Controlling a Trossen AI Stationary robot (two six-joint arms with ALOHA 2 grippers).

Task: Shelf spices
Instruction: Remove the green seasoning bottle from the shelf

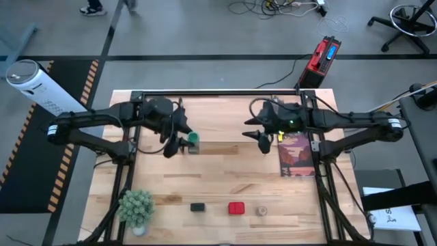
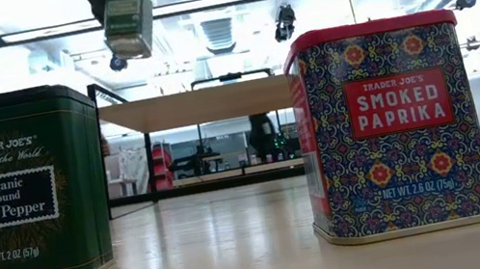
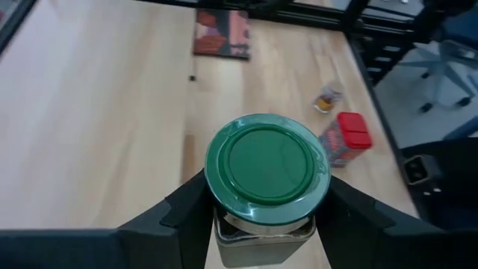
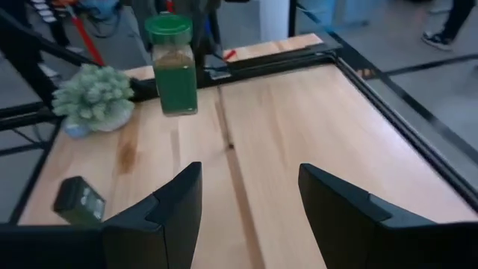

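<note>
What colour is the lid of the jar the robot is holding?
Green; the lid shows best in the left wrist view.

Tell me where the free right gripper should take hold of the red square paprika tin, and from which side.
Grip the red square paprika tin across two opposite flat side walls, high up near its red lid, coming straight down from above. It stands upright on the light wood table, with clear gaps to the dark green pepper tin and the round tan jar. The right gripper is half open.
</note>
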